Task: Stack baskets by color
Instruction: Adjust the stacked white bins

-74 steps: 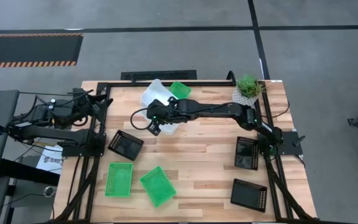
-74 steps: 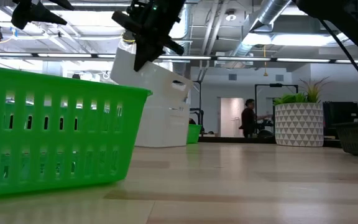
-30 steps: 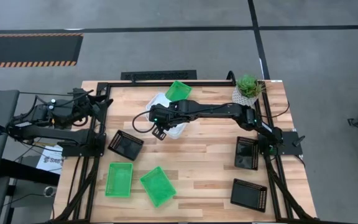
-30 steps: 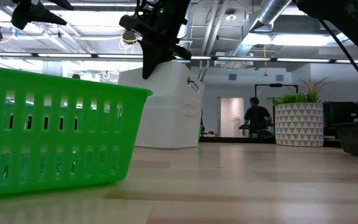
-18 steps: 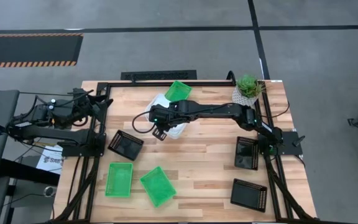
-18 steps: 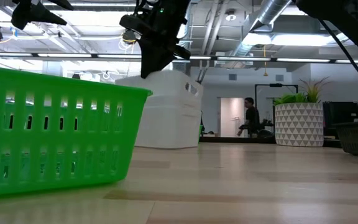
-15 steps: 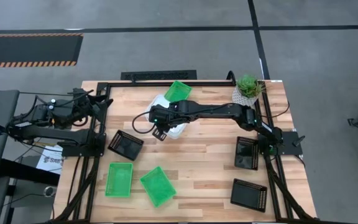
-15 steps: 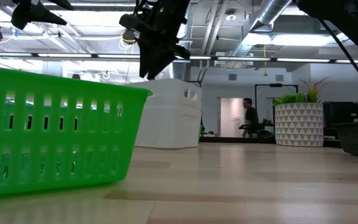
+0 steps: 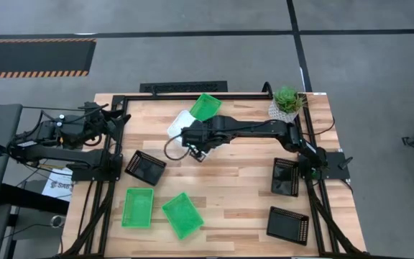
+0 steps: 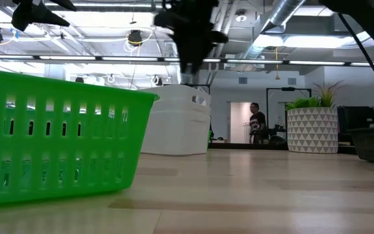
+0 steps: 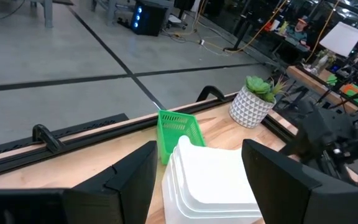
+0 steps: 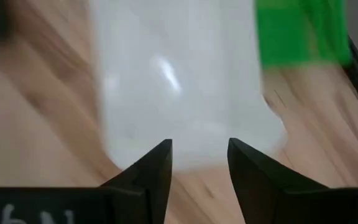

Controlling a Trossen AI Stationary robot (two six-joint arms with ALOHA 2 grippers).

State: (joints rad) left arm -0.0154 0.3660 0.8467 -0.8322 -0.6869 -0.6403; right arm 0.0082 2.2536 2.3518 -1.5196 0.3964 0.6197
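Wood-plank table (image 9: 236,180), grey floor (image 9: 121,65) w/ black lines around.

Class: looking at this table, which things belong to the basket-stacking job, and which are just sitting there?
Job: white basket stack; green baskets; black mesh baskets; right gripper.
Lying about: potted plant; waiting left gripper.

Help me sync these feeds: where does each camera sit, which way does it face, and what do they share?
High: overhead, looking down; both arms, right gripper by the white baskets.
Low: tabletop level, past a green basket; an arm hangs above.
Left wrist: from the table's left side, over open left gripper, toward the potted plant.
Right wrist: above the white baskets, between its open fingers.
All four share the white baskets.
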